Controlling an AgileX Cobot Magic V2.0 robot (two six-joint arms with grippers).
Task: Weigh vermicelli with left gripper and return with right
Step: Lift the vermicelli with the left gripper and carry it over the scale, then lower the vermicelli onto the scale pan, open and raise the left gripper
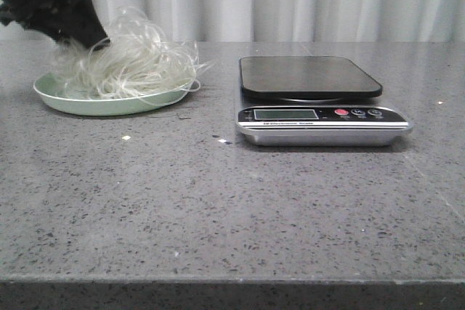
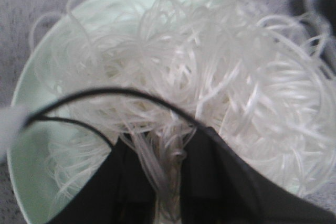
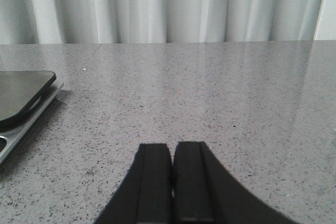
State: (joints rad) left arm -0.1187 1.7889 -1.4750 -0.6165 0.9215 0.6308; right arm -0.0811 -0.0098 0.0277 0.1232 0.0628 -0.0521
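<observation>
Vermicelli (image 1: pixel 127 59), a fluffy whitish tangle, sits heaped on a pale green plate (image 1: pixel 109 103) at about ten o'clock on the grey table (image 1: pixel 218 208). The left gripper (image 2: pixel 168 182) is closed on a thick bunch of strands in the heap's middle. The right gripper (image 3: pixel 173 182) hangs closed and empty. The scale (image 1: pixel 320 99) stands at two o'clock, well apart. Risk: some strands may slip free, or trailing loops may snag and drag the plate.

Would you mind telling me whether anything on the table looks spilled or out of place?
Mostly tidy. Stray loops of the vermicelli hang over the green plate rim toward the scale, and small pale flecks lie on the table nearby.
</observation>
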